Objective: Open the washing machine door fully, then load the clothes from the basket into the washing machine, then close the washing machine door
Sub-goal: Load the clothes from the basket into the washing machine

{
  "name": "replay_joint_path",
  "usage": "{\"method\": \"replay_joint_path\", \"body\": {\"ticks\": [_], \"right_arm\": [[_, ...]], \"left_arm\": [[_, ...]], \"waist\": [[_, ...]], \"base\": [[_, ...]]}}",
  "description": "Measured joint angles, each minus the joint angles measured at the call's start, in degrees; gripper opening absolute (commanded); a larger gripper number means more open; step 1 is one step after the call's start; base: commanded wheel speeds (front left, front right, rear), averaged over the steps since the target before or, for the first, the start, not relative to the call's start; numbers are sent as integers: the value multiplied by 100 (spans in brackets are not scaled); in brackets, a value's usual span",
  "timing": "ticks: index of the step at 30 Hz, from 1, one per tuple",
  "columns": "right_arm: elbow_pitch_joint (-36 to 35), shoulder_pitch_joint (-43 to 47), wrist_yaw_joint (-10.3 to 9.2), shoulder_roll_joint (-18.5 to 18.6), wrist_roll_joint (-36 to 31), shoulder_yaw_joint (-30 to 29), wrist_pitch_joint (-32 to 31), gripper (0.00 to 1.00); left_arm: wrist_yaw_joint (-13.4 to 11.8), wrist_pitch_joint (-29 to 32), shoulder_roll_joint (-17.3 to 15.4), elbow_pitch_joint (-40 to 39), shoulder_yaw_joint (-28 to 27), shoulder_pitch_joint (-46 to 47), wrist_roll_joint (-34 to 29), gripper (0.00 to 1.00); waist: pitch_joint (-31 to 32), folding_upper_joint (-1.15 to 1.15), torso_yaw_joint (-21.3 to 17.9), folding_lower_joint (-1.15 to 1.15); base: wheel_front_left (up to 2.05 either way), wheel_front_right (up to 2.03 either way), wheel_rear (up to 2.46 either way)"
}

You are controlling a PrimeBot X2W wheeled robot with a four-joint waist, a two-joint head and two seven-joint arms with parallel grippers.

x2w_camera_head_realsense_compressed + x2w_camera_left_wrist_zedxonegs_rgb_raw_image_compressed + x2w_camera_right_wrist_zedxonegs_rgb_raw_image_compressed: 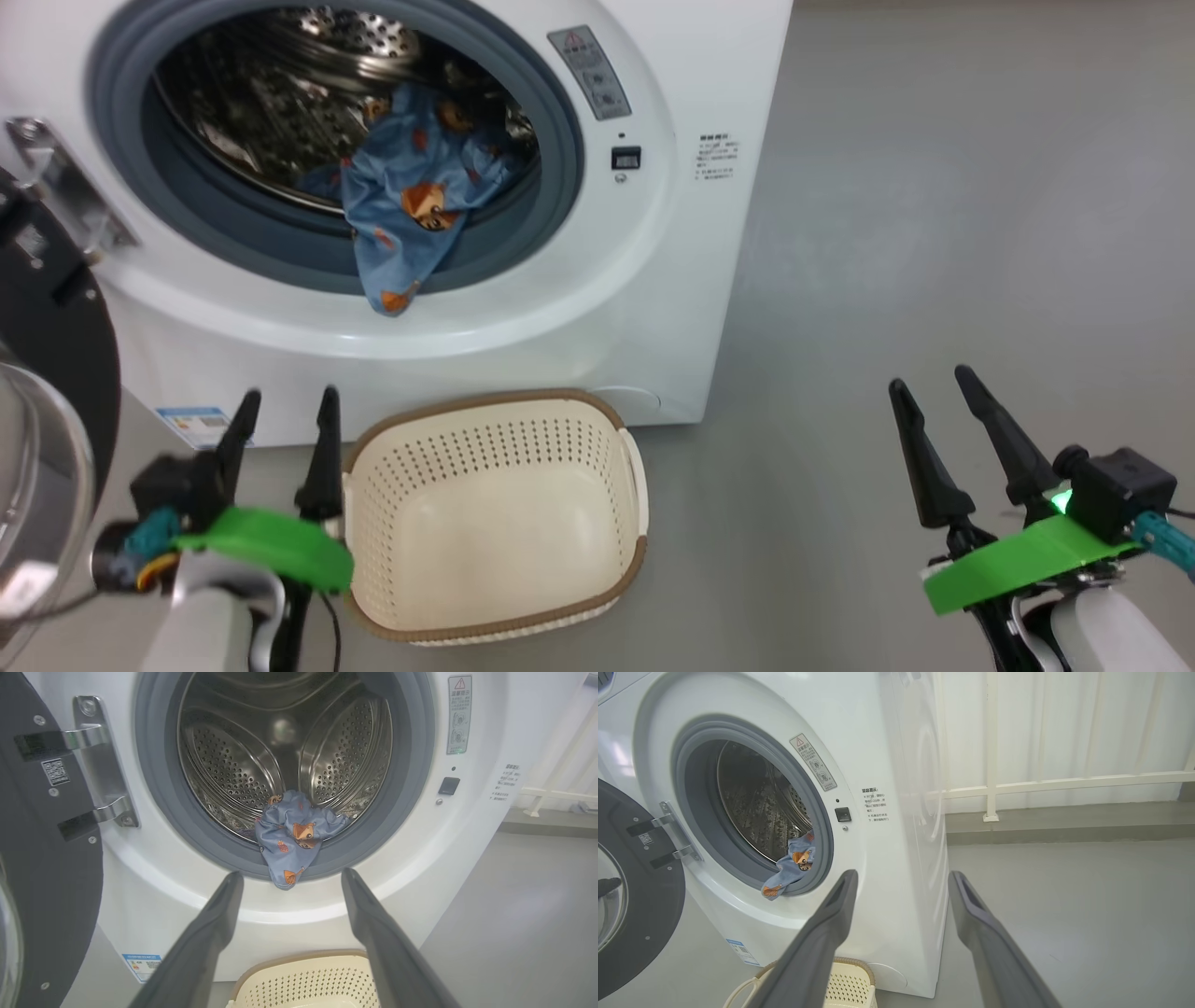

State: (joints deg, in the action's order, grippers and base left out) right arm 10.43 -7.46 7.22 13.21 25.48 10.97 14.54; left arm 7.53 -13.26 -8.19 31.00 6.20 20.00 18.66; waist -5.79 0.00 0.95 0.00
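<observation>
1. White metal forms the washing machine (579, 308), which stands on a grey floor (934, 233) with its round opening facing the robot.
2. The washing machine door (56, 345) is swung wide open at the left of the head view. It hangs on a metal hinge (65, 196), with its black rim and bulging glass turned outward.
3. Of the clothes (411, 196), a light blue piece with orange-brown animal prints lies at the mouth of the perforated steel drum (280, 93). It is draped over the lower part of the grey-blue seal (551, 187), and its tip hangs out past the seal's lip.
4. The basket (485, 399) sits on the floor just in front of the machine, below the opening, and its bare cream bottom shows.
5. A small blue label sticker (191, 425) sits low on the machine's front, left of the basket.
6. The left gripper (289, 395) is just beside the basket's left rim, its fingers spread apart with nothing between them. Whether it touches the rim I cannot tell.
7. The right gripper (931, 378) is well to the right of the basket, above bare floor. Its fingers are likewise parted and hold nothing.
8. In the right wrist view a white railing (1064, 784) runs behind the machine.
</observation>
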Motion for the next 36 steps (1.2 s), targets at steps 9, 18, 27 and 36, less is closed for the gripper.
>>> {"method": "replay_joint_path", "body": {"ticks": [9,18,27,36], "right_arm": [[-148,-420,0,-104,-98,-7,0,100],[-401,-863,0,-280,-283,-22,0,100],[-536,-1012,0,-417,-438,-52,0,100],[-580,-1213,0,-494,-500,-63,0,100]], "left_arm": [[0,75,-123,1224,342,1685,102,100],[0,30,-224,2194,466,3138,352,100],[0,157,-394,3047,624,4145,437,100],[-290,448,-522,3806,686,4831,388,100]], "waist": [[-642,0,-159,1],[-1435,0,-374,1],[-2147,0,-617,1],[-2551,0,-838,0]], "base": [[0,0,0],[0,0,0],[0,0,0],[0,0,0]]}}
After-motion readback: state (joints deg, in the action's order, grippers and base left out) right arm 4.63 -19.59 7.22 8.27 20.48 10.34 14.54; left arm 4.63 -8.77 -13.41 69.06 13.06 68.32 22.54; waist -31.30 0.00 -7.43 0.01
